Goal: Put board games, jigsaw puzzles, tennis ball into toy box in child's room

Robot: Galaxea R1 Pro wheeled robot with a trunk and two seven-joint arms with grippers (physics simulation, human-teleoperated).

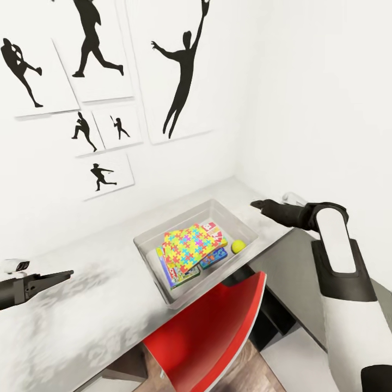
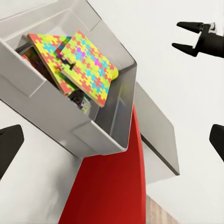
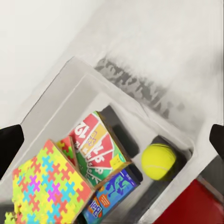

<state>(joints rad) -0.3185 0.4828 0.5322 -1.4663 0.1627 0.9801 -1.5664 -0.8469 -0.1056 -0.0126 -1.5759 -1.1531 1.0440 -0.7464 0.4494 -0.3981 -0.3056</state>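
Note:
The toy box (image 1: 174, 219) stands on the table (image 1: 81, 310) by the wall. Two jigsaw puzzles (image 1: 188, 243) lie on top inside it, overlapping, above the board games: the Skip-Bo box (image 3: 98, 149), a smaller blue one (image 3: 109, 196) and a green-blue one (image 1: 177, 272). The tennis ball (image 1: 238, 246) rests in the box's right corner. My left gripper (image 1: 64, 275) hovers open over the table, left of the box. My right gripper (image 1: 258, 204) hangs open just right of the box, above the table; its spread fingers (image 2: 186, 46) hold nothing.
A red chair (image 1: 212, 326) is pushed against the table's front edge under the toy box. The lower dark grey table section (image 1: 288, 261) lies under my right arm. White walls with black baseball silhouettes (image 1: 182, 81) close the corner behind.

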